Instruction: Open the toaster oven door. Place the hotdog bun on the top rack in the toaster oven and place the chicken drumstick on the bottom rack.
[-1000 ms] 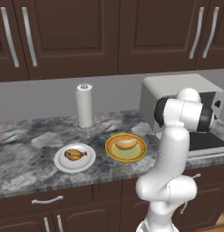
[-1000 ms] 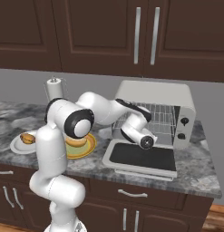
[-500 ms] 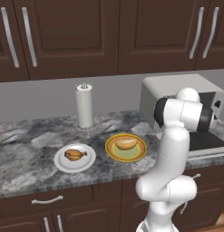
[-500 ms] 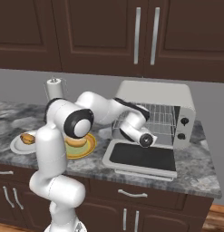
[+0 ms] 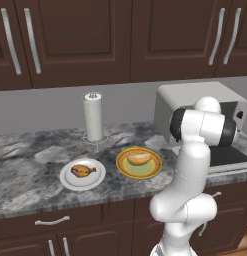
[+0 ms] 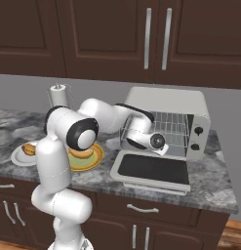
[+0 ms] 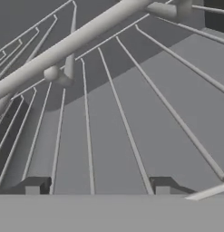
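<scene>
Already the toaster oven door (image 6: 152, 169) lies flat on the table (image 6: 217, 188), so the opening step looks done and the bun comes next. The gripper (image 7: 95, 186) sits at the mouth of the toaster oven (image 6: 167, 119), its jaws spread wide and holding nothing — wire rack bars fill what lies ahead of them. The hotdog bun (image 5: 139, 159) rests on a yellow-green plate (image 5: 123, 169), well apart from the oven; the chicken drumstick (image 5: 82, 171) lies on a white plate (image 5: 67, 180) beside it. Next, I judge, the arm must back out and swing over to the bun.
</scene>
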Controlling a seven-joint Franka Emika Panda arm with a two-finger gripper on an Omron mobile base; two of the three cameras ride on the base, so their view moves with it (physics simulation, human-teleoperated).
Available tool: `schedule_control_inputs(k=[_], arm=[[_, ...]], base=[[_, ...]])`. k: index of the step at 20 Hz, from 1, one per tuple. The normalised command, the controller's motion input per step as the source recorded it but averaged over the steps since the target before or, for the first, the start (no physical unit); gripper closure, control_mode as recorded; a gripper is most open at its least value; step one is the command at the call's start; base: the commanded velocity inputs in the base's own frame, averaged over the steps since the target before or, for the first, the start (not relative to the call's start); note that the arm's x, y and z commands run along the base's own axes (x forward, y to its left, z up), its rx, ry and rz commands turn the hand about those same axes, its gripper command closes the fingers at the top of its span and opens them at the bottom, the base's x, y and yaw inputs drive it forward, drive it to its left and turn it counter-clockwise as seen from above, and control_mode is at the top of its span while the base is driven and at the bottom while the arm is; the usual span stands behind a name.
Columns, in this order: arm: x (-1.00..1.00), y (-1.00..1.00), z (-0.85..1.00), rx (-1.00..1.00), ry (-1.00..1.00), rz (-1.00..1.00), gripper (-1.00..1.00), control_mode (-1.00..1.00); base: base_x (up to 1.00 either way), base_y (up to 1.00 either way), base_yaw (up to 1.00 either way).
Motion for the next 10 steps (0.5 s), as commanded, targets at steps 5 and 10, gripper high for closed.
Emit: schedule_control_inputs(k=[5,10], arm=[[0.22,0.26,-0.10,0.00,0.14,0.06,1.00,-1.00],[0.17,0.22,-0.30,0.00,0.25,0.05,1.00,-1.00]], base=[[0.00,0.00,0.00],[0.00,0.00,0.00]])
